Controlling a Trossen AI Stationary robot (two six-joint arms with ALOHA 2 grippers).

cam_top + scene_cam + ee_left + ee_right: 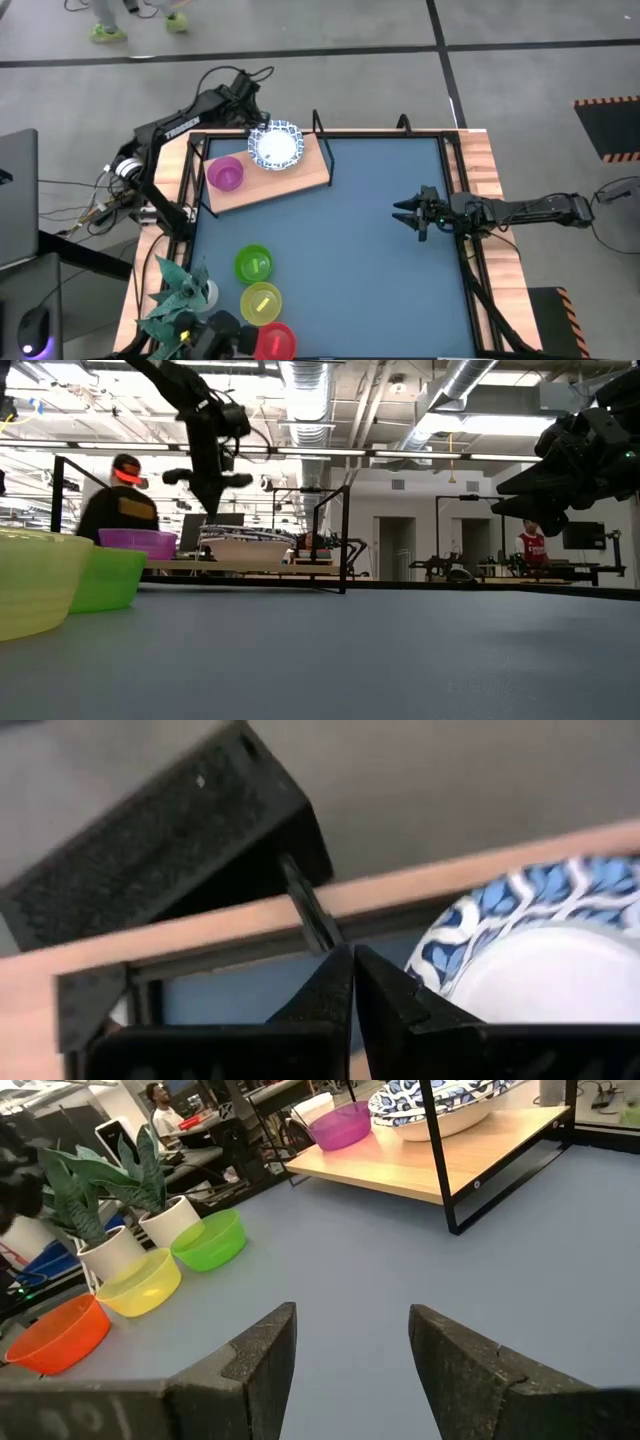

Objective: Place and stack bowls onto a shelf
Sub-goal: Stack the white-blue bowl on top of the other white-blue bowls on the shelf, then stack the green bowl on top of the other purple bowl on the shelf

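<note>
A white bowl with a blue patterned rim (276,146) (540,945) (440,1102) sits on its base on the light-wood shelf (300,178) (430,1175), next to the purple bowl (225,173) (138,543). I cannot tell whether other bowls lie under it. My left gripper (257,129) (210,506) (353,965) is shut and points down just above and beside the white bowl's far-left rim, clear of it. The green bowl (253,264), yellow bowl (261,302) and red bowl (275,341) rest on the table near its near-left corner. My right gripper (408,212) (350,1350) is open, above the table's right side.
A leafy plant in a white pot (178,296) (110,1240) stands at the table's near-left corner beside the small bowls. The shelf's black metal supports (323,150) (345,540) rise at its right end. Bare blue-grey tabletop (350,270) lies between the arms. People show in the room behind.
</note>
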